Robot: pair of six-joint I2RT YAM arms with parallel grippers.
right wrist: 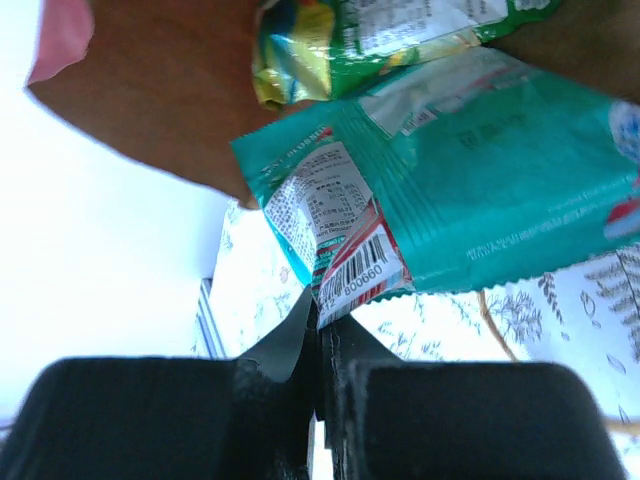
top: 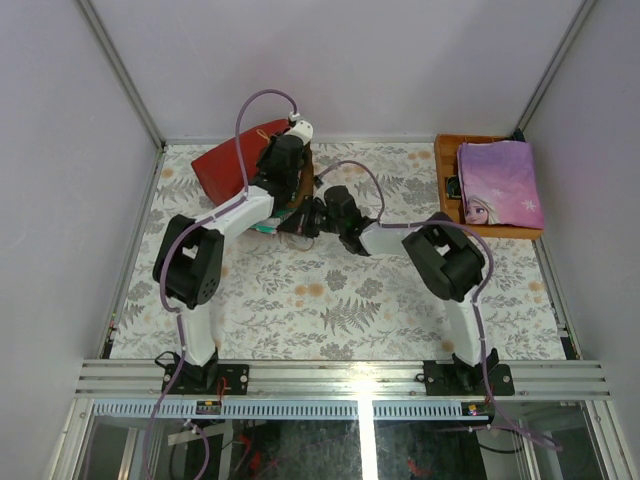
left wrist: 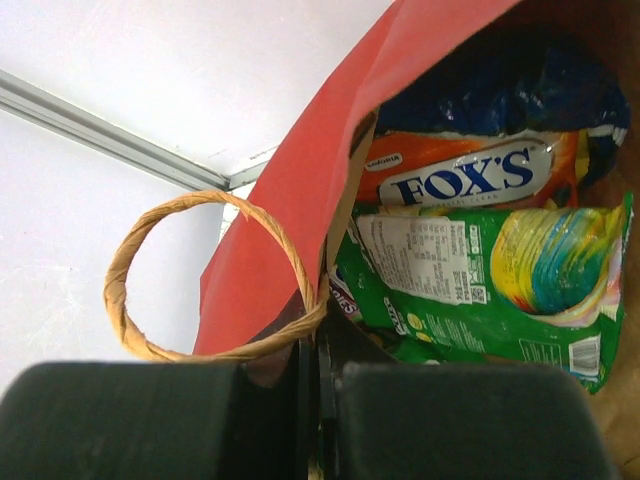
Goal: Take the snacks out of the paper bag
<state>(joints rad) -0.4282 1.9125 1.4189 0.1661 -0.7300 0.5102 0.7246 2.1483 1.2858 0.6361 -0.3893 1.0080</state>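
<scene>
The red paper bag [top: 228, 163] lies on its side at the far left, mouth toward the middle. My left gripper [left wrist: 318, 325] is shut on the bag's rim where its twisted paper handle [left wrist: 130, 290] joins. Inside the bag [left wrist: 290, 180] lie a green packet [left wrist: 500, 280], an orange packet [left wrist: 470, 170] and a dark blue bag [left wrist: 500, 90]. At the bag's mouth my right gripper [right wrist: 322, 318] is shut on the barcode corner of a teal packet [right wrist: 500, 190]. A green packet [right wrist: 380, 40] lies just behind it. From above, the right gripper [top: 302, 222] sits beside the teal packet [top: 268, 228].
An orange-brown wooden tray [top: 447, 160] at the back right holds a purple princess book [top: 498, 185]. Metal frame rails and white walls enclose the flowered table [top: 330, 300]. Both arms' cables arch over the bag area.
</scene>
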